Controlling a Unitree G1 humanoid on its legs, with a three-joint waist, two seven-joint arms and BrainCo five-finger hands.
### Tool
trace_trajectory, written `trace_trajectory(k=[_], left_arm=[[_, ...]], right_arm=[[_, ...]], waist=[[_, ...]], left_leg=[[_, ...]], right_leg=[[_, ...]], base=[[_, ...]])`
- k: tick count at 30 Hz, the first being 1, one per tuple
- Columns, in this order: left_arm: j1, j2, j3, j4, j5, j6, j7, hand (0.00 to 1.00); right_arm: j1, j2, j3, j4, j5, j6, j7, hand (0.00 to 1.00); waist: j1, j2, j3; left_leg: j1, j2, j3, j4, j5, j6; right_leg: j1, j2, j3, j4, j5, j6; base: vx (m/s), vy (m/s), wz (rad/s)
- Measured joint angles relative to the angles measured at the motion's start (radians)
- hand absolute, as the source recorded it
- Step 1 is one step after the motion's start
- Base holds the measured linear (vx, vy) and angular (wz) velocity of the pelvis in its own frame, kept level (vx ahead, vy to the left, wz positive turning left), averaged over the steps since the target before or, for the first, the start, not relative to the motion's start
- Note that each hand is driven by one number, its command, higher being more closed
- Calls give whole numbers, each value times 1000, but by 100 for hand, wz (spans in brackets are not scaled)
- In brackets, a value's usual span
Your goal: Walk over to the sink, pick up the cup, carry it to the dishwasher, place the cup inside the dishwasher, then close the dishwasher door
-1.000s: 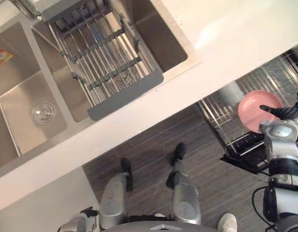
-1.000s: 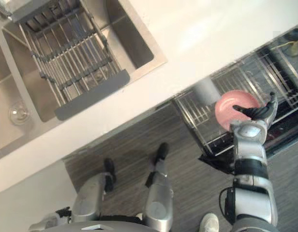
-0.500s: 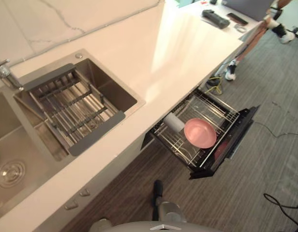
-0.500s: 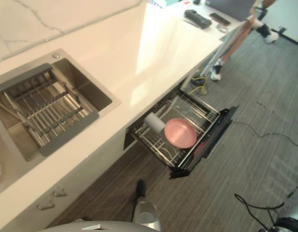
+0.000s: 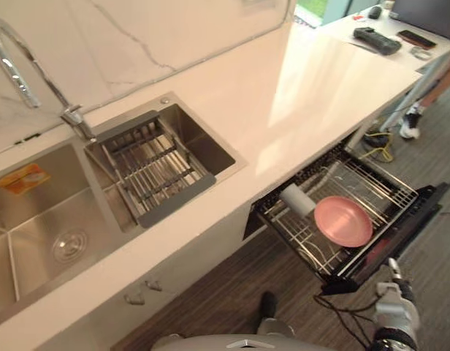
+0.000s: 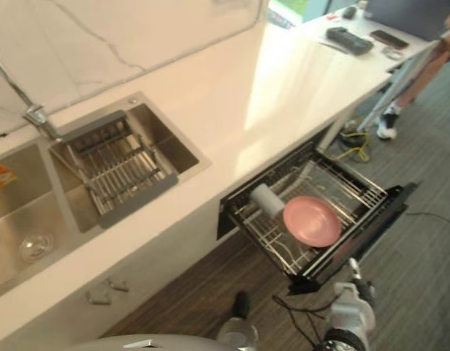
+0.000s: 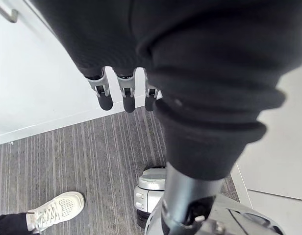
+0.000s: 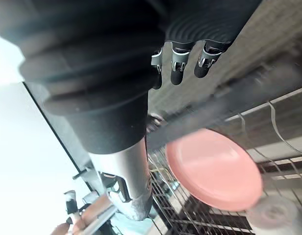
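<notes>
A pale cup lies on its side in the wire rack of the open dishwasher drawer, beside a pink plate. The plate and the cup also show past my right hand's fingers, which hang relaxed and hold nothing. My right hand hangs low in front of the drawer's dark front panel, apart from it. My left hand hangs over the floor by a white cabinet, fingers straight and empty.
A double steel sink with a drying rack and a faucet sits to the left in the white counter. Small dark devices lie on a separate white desk beyond the counter. A person's shoe stands on the floor.
The camera has swung up and round, so the whole scene has shifted. One second ago my right hand was by the pink plate; now it hangs before the drawer.
</notes>
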Motion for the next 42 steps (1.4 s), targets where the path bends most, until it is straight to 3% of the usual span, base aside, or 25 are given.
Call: trace_trajectory(k=[2, 12, 20, 24, 29, 39, 42], left_arm=[[2, -7, 6, -1, 0, -10, -1, 0], [-2, -19, 23, -8, 1, -35, -8, 0], [-10, -10, -20, -14, 3, -47, -21, 0], [-20, -10, -35, -13, 1, -51, -29, 0], [-22, -11, -54, -13, -1, -56, -30, 0], [-51, -9, -68, -13, -23, -80, -39, 0], [-74, -1, -88, -13, -34, -103, -43, 0]], right_arm=[[13, 5, 27, 4, 24, -18, -3, 0], [-5, -25, 160, 5, 19, -49, -6, 0], [-138, -118, 295, 32, -66, -32, 0, 0], [-217, -173, 356, 47, -138, -10, 55, 0], [-309, -227, 425, 47, -139, 6, 98, 0], [-550, -291, 507, 90, -103, 2, 125, 0], [-641, -329, 543, 134, -53, 0, 126, 0]], waist=[[16, 0, 8], [16, 21, 80], [18, 58, 160], [27, 69, 188], [31, 92, 227], [46, 101, 307], [71, 110, 329]], left_leg=[[1, -5, -12, -17, 11, 2], [-20, -19, -80, -49, 57, 3], [-52, -20, -119, -52, 95, 2], [-100, -20, -143, -52, 112, -6], [-132, -19, -168, -53, 132, -7], [-214, -27, -204, -53, 186, 3], [-247, -27, -222, -54, 204, 5]], right_leg=[[6, -6, -20, 0, -3, 3], [9, -17, -77, 6, 2, 4], [1, -22, -108, 3, 9, -5], [-29, -23, -128, 1, 14, -19], [-42, -24, -146, 6, 21, -28], [-110, -32, -171, 7, 56, -48], [-136, -30, -180, 7, 66, -60]], base=[[0, 7, 21], [-7, -8, 17], [-67, -30, 14], [-105, -40, 18], [-50, -23, 13], [-16, -10, 10], [-65, -7, 13]])
